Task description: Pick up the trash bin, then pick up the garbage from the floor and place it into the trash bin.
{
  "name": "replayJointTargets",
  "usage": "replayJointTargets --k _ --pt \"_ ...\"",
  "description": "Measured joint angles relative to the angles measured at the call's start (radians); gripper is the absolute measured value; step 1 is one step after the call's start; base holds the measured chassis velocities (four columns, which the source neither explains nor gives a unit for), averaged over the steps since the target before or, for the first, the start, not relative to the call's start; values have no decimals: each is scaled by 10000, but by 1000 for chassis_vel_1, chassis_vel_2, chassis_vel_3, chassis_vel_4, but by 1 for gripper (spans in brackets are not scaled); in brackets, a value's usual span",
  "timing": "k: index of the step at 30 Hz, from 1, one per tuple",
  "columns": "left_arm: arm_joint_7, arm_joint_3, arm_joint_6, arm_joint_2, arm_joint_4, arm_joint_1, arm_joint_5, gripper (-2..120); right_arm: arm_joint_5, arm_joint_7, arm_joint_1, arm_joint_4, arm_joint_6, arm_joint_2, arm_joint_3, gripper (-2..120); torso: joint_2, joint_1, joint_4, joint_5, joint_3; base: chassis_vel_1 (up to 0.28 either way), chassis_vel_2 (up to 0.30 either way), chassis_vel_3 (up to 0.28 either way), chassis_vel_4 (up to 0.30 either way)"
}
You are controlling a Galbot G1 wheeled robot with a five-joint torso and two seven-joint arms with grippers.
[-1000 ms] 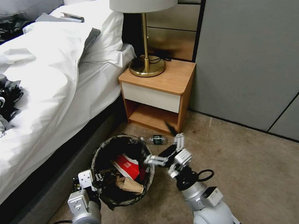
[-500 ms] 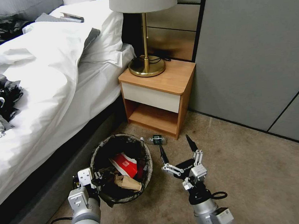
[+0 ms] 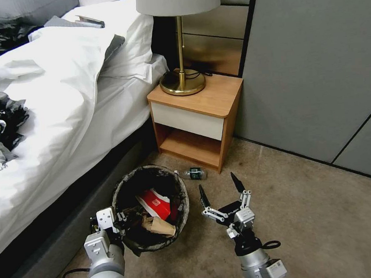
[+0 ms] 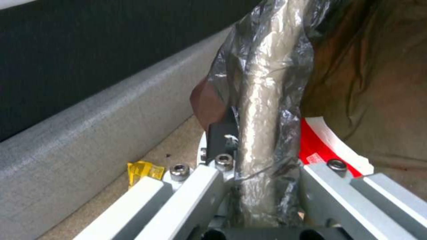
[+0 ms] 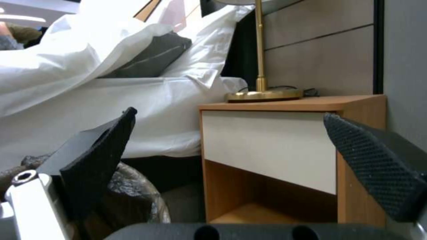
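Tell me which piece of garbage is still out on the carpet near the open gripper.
The small clear bottle, lying on its side in front of the nightstand. The red-and-white wrapper and brown paper scrap are inside the trash bin.

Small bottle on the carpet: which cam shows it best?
Head view. The small bottle lies on its side on the carpet, between the trash bin and the nightstand, unobstructed. The right wrist view looks at the nightstand front instead; the left wrist view looks along the bin's lined rim.
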Motion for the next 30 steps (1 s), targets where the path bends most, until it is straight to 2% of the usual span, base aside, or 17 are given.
replayJointTargets --k 13,30 --pt "-9 21 0 -20 -11 -27 6 0 -5 -386 131 -88 424 81 56 100 0 2 1 12 3 -50 41 60 -43" --pt "-15 35 0 -39 -154 93 39 0 -90 -428 312 -104 543 99 52 100 0 1 1 14 0 0 0 0 0"
